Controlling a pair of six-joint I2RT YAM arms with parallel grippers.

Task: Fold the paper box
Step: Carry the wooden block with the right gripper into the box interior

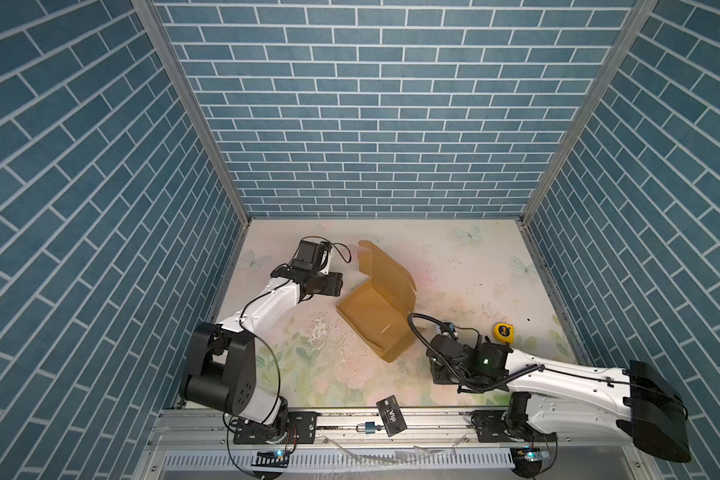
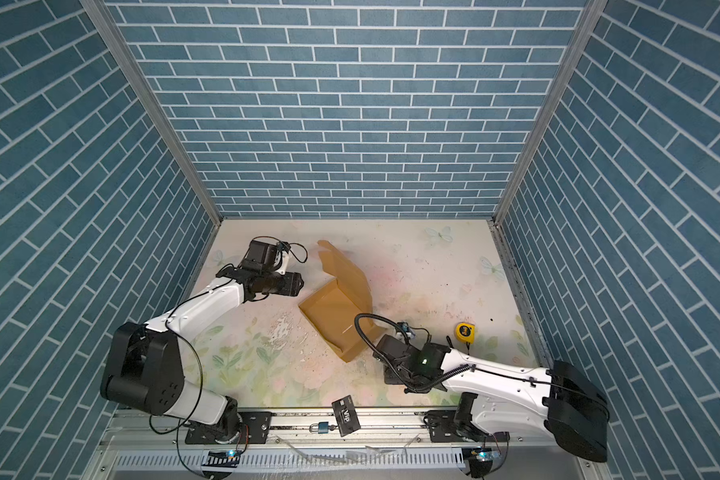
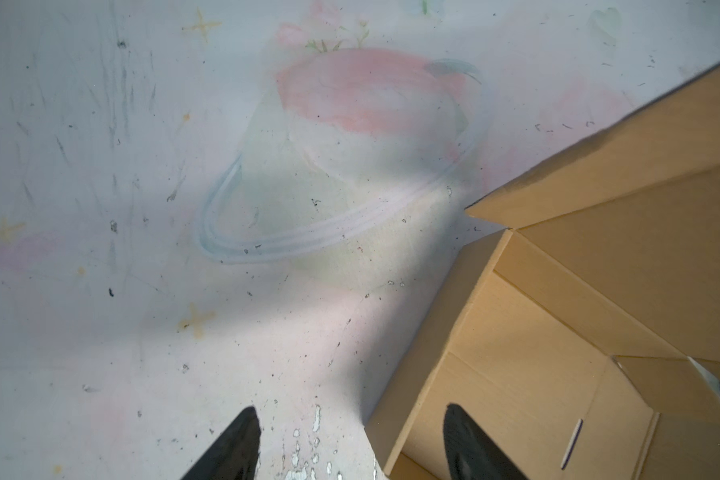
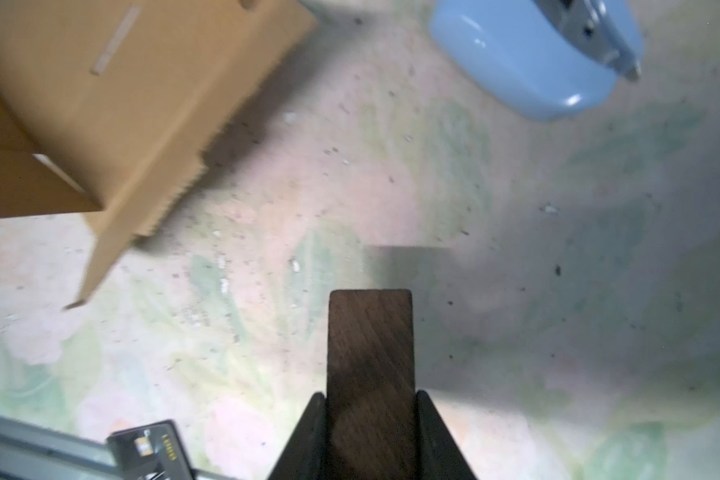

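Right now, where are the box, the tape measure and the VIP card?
paper box (image 1: 375,316), in a top view, inner floor panel.
tape measure (image 1: 503,331), in a top view, yellow casing face.
VIP card (image 1: 391,417), in a top view, printed face.

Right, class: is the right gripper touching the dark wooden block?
Touching. In the right wrist view the right gripper has both fingers flush against the sides of the dark wooden block, with no gap showing.
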